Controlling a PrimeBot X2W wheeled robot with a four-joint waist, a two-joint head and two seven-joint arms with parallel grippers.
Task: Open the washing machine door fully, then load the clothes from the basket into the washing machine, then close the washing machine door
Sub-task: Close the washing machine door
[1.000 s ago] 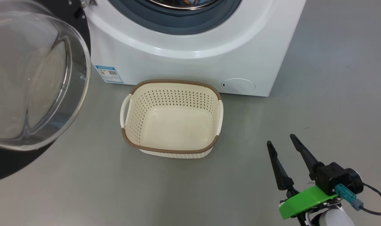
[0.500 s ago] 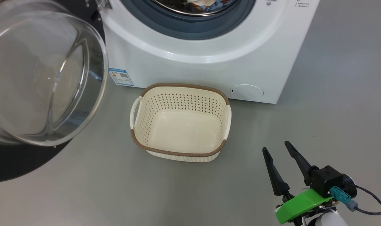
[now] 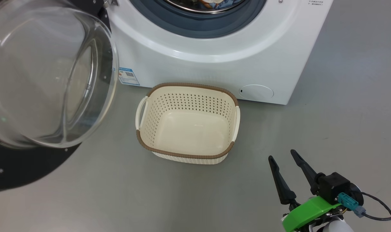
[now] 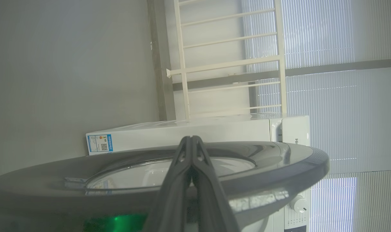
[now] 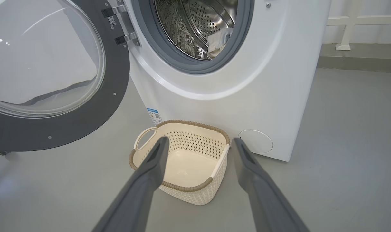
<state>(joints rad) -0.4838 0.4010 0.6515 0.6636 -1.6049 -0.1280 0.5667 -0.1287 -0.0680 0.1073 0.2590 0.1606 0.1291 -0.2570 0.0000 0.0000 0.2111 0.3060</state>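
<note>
The door [image 3: 47, 80] hangs swung out at the far left, at about 9 o'clock from the basket. Its clear glass bowl bulges forward, with the black rim showing below it. It is hinged at the washer's left edge.

From the left wrist, the left tool [image 4: 191, 141] rises in front of the door's [image 4: 263, 167] grey rim. Its two dark fingers are clenched flat together with nothing between them. I cannot tell whether they touch the door.

A blue label [image 3: 128, 76] sits low on the washer's front, at about 11 o'clock from the basket.

The basket [image 3: 182, 155] stands upright on the grey floor [image 3: 343, 112], just in front of the washer, with its bare cream bottom showing.

The washer [image 3: 214, 64] fills the 12 o'clock side, its grey-blue seal [image 3: 198, 29] ringing the open mouth. From the right wrist, the steel drum [image 5: 195, 22] is in plain sight. A pale cloth [image 5: 219, 40] lies inside it, at about 4 o'clock of the opening.

The round flap [image 3: 256, 91] sits low on the washer's front, at about 2 o'clock from the basket.

The right tool [image 3: 281, 154] hangs at about 4 o'clock from the basket, apart from it, on a green mount [image 3: 306, 211]. It is released, with fingers spread and gripping nothing. From its own wrist, the right tool [image 5: 200, 140] points toward the basket [image 5: 185, 187], which shows between its fingers.
</note>
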